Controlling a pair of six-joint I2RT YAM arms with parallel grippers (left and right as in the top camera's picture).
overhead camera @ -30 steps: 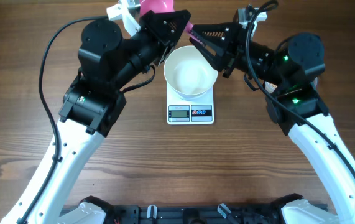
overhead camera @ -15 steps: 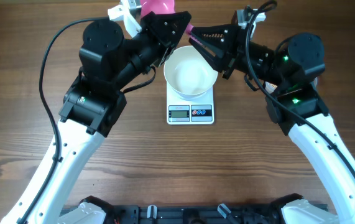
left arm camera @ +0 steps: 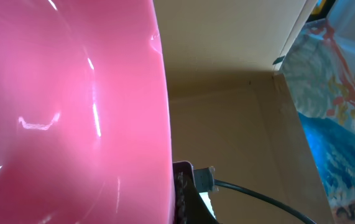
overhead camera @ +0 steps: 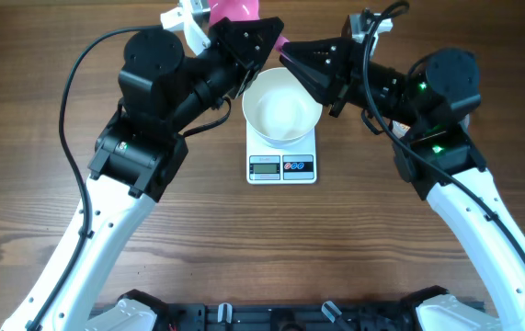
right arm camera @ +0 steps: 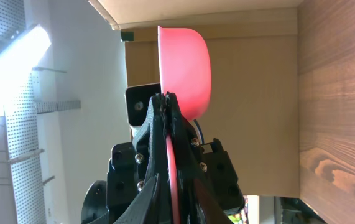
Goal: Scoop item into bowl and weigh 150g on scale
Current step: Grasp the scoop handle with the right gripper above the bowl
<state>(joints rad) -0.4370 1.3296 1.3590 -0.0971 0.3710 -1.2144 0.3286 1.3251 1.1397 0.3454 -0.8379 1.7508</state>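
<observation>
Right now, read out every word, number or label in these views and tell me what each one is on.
Nothing can be read.
Display on the scale: digits too small to read.
Scale's two buttons: marks too small to read.
Pink scoop, white bowl: no text seen.
Colourful printed sheet: blurred, no letters legible.
</observation>
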